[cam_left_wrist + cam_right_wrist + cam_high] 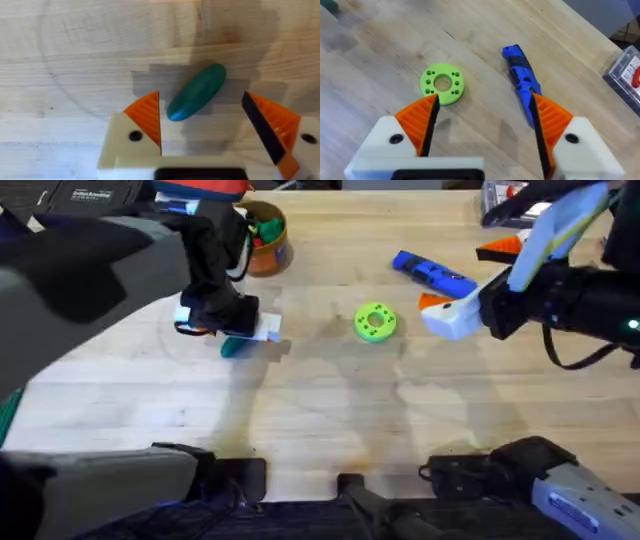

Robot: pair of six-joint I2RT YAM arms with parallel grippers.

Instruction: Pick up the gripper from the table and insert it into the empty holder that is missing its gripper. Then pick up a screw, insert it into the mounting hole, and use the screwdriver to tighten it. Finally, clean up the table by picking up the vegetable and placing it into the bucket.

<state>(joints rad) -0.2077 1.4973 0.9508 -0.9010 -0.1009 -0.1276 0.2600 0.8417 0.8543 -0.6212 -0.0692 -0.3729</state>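
Observation:
The vegetable, a small teal-green oval, lies on the wood between the fingers of my left gripper. That gripper hangs open just over it without touching. The bucket, an orange-brown cup of toy pieces, stands just behind the left arm. The blue screwdriver lies at the back right, also seen as the screwdriver beyond one right fingertip. My right gripper is open and holds nothing. All four white mounts carry orange tips. A loose gripper and a loose screw are out of view.
A bright green disc with holes lies mid-table, left of the right gripper. A clear parts box sits at the back right edge. An orange piece shows by the right arm. The front half of the table is bare wood.

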